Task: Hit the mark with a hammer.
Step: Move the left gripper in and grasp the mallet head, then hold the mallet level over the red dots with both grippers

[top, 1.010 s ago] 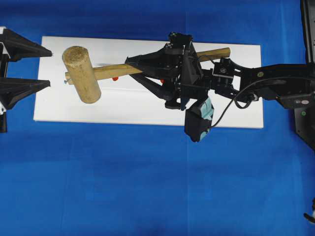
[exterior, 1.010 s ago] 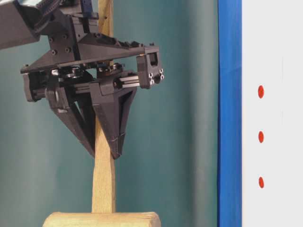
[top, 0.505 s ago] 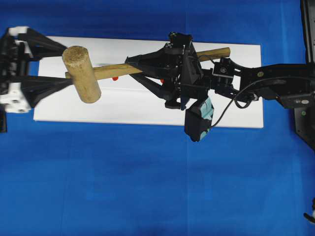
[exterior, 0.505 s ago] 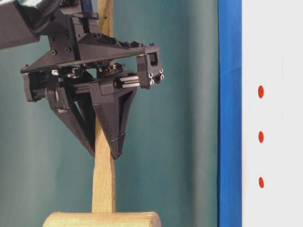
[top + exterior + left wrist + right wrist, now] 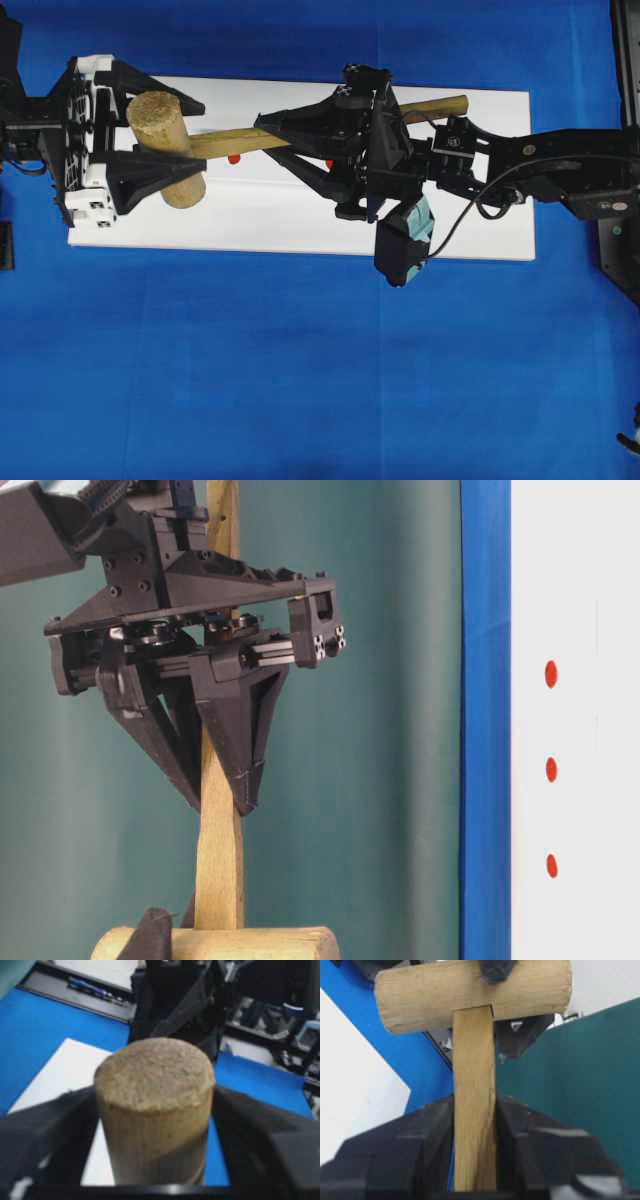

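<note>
My left gripper (image 5: pixel 160 135) straddles the head of the hammer (image 5: pixel 165 150), one finger on each side of the cylinder; whether the pads press the wood I cannot tell. The handle runs rightward from the head, raised above the white board (image 5: pixel 300 215). My right gripper (image 5: pixel 270 135) is clamped on the handle at mid-length, with both fingers tight against the wood in the right wrist view. One red dot (image 5: pixel 233 159) shows on the board just below the handle. In the table-level view three red dots sit in a column; I cannot tell which is the mark.
</note>
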Available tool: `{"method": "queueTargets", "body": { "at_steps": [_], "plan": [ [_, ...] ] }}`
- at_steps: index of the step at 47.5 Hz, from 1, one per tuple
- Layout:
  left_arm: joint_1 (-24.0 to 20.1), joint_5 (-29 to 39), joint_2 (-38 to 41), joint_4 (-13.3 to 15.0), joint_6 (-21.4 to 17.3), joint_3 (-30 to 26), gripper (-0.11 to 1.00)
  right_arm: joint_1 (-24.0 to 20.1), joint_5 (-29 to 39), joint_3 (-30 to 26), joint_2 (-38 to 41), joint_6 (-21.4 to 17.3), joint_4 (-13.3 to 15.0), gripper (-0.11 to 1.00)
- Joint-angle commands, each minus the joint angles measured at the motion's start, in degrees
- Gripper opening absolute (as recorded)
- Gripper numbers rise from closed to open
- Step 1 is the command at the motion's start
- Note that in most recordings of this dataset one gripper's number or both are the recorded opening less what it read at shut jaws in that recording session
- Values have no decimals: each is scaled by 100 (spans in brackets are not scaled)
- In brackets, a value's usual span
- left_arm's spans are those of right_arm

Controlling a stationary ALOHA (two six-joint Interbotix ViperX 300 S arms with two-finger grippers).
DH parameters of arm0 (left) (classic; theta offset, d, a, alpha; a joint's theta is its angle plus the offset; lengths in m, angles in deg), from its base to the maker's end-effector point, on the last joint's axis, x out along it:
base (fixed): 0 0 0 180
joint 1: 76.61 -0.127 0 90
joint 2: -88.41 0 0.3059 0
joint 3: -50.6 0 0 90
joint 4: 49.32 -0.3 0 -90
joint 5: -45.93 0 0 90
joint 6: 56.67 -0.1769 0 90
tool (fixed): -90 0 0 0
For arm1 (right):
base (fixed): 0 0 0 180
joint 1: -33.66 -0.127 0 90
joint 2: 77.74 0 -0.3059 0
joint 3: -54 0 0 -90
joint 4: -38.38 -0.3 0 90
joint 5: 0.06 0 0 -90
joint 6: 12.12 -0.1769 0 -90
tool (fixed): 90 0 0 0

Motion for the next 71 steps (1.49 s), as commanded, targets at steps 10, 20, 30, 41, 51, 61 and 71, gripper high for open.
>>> {"method": "queueTargets", "body": {
  "at_steps": [10, 20, 30, 41, 51, 61, 71],
  "plan": [
    [70, 35, -70, -9, -62, -88, 44, 9, -53, -105, -193, -18, -9, 10],
    [70, 88, -70, 0, -62, -88, 44, 35, 105, -132, -193, -18, -9, 10],
    [70, 158, -70, 0, -62, -79, 44, 62, 457, -220, -193, -26, -9, 10],
    [70, 176, -79, -9, -88, -88, 44, 53, 703, -272, -193, -26, -9, 24],
    [70, 211, -79, -18, -105, -79, 44, -53, 659, -202, -264, -53, -97, 86],
    [79, 246, -79, -62, -272, -79, 44, -62, 888, -167, -422, -88, -1160, 97],
    [299, 264, -79, -53, -1301, -88, 44, 44, 1916, -299, -519, -255, -3120, 97]
  ]
}}
